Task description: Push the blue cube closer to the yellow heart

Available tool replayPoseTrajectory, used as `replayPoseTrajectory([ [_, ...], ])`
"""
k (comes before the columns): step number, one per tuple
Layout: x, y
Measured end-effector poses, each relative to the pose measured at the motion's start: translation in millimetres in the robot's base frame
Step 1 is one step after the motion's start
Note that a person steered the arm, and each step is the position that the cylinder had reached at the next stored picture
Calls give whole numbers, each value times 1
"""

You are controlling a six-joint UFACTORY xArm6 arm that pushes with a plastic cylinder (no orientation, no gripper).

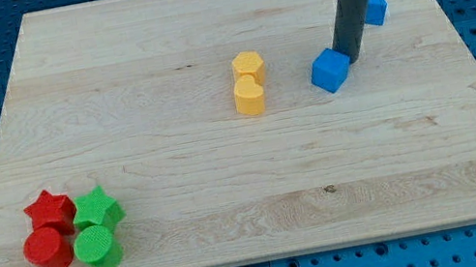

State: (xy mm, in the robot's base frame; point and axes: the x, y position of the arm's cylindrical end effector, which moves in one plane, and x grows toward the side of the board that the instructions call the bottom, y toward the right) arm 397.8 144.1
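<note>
The blue cube (329, 70) sits right of the board's middle, in the upper half. The yellow heart (250, 96) lies to its left, with a gap between them. A yellow hexagon block (249, 65) touches the heart's top side. My tip (350, 59) rests at the blue cube's upper right edge, touching or nearly touching it. The dark rod rises from there to the view's top.
A second blue block (376, 6) lies behind the rod near the board's upper right. A red star (49, 210), red cylinder (47, 250), green star (96, 210) and green cylinder (98, 248) cluster at the lower left. The wooden board (231, 203) lies on a blue perforated table.
</note>
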Motion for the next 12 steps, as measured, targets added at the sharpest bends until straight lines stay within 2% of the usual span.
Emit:
replayPoseTrajectory([
  [2,0,-2],
  [3,16,29],
  [4,27,2],
  [6,24,-10],
  [7,0,-10],
  [8,-7,-32],
  [12,22,-54],
])
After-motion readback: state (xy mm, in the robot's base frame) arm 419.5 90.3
